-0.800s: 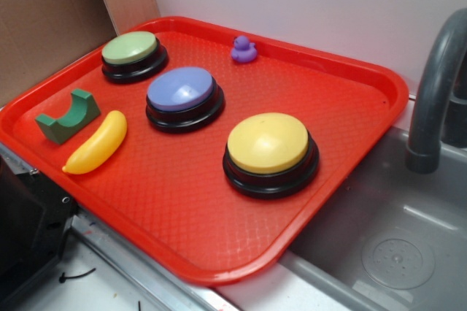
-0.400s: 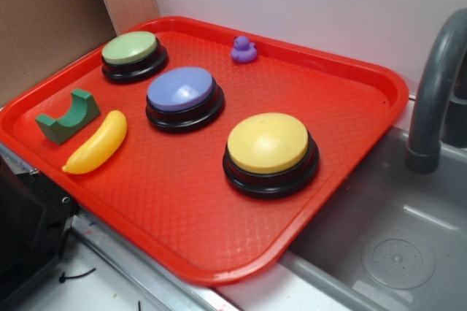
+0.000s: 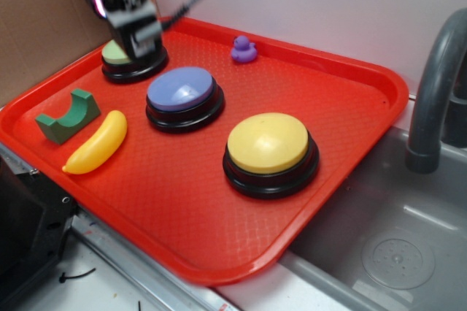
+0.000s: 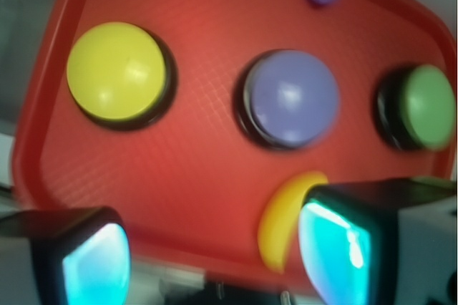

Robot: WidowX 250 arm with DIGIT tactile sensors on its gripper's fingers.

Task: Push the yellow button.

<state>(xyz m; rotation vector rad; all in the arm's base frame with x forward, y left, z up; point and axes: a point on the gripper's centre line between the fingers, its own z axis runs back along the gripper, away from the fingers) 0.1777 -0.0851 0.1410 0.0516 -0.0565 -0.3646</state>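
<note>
My gripper [image 3: 135, 30] hangs high over the near left part of the red tray [image 3: 350, 70], beside the banana. Its fingers [image 4: 336, 244] are spread wide with nothing between them, I think so the camera sees the whole tray. The yellow button [image 3: 268, 143] sits flat near the tray's right end, well apart from the gripper, past the purple button [image 3: 180, 89]. It is round, so no long side. Its dome faces up, so I must push down.
</note>
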